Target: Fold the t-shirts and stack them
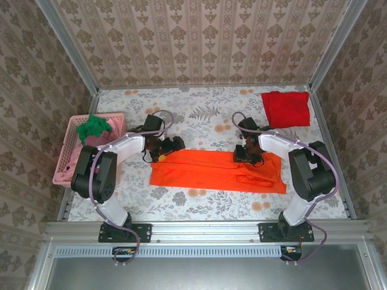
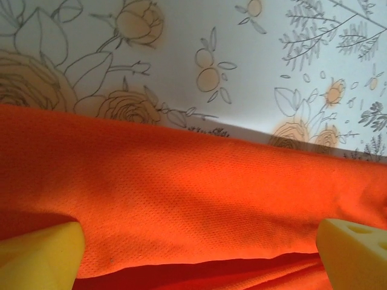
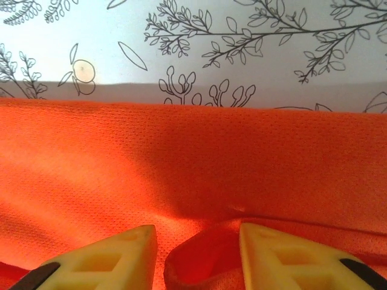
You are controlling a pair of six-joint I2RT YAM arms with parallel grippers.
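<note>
The orange t-shirt (image 1: 217,171) is lying as a long folded band across the middle of the table (image 1: 199,202), running from 9 to 3 o'clock. Both arms are being parked over its 12 o'clock edge, probably because that long fold is being laid down there.

In the left wrist view the left gripper (image 2: 199,257) is being held wide open. Its yellow fingers (image 2: 39,254) are spread to the frame corners with cloth lying loose beneath, and nothing is being gripped. The right gripper (image 3: 198,257) is being kept roughly half closed, with a little ruck of orange cloth bulging up between its fingers (image 3: 115,260). Whether that ruck is actually being pinched can't be told.

The red t-shirt (image 1: 286,107) is sitting folded at the table's 1 o'clock corner, presumably as the start of the stack. A green t-shirt (image 1: 94,125) and a pinkish one (image 1: 97,139) are waiting bundled in the pink basket (image 1: 63,160) at 9 o'clock.

From above, the right gripper's fingertips are being hidden by the wrist, and the shirt's edge under them is hard to make out. Anything deeper in the basket is being covered up.
</note>
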